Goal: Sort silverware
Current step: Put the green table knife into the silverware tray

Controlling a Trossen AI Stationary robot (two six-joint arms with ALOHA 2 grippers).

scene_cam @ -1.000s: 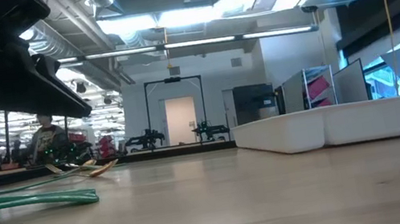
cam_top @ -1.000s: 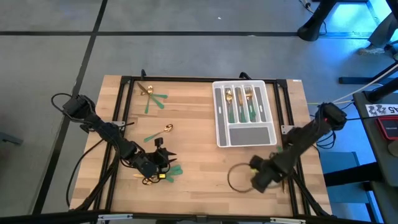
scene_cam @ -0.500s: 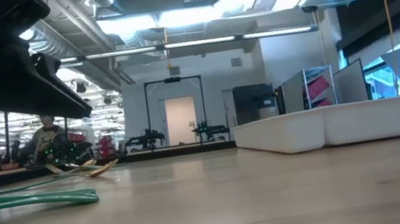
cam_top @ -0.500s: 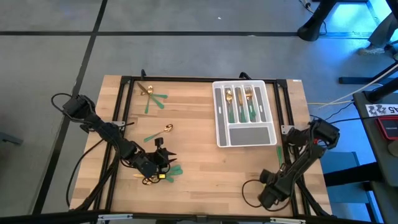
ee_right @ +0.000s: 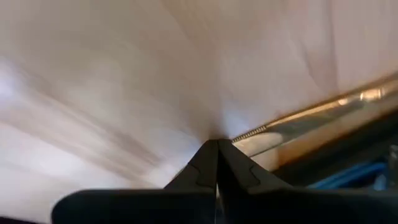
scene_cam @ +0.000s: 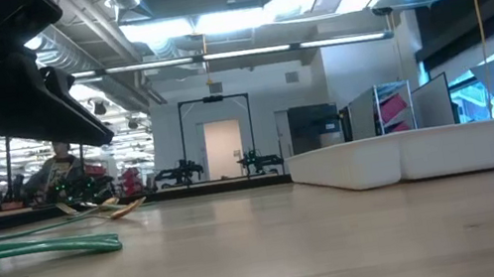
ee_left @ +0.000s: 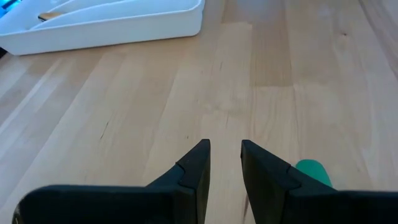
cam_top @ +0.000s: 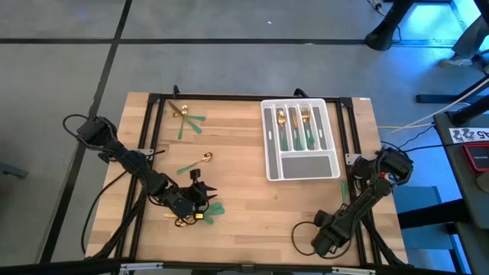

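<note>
The left tool [cam_top: 200, 200] stands narrowly parted, gripping nothing, with a green-handled piece [cam_top: 215, 209] just at its 4 o'clock, long axis roughly 3-to-9. The right tool [ee_right: 217, 149] is clenched on a gold knife at the desk's [cam_top: 244, 191] near-right corner (farther from the loose silverware). Only the high view shows the tray [cam_top: 299, 164] holding sorted pieces.

No readable text, label, brand, number or sign anywhere on table or tray.
</note>
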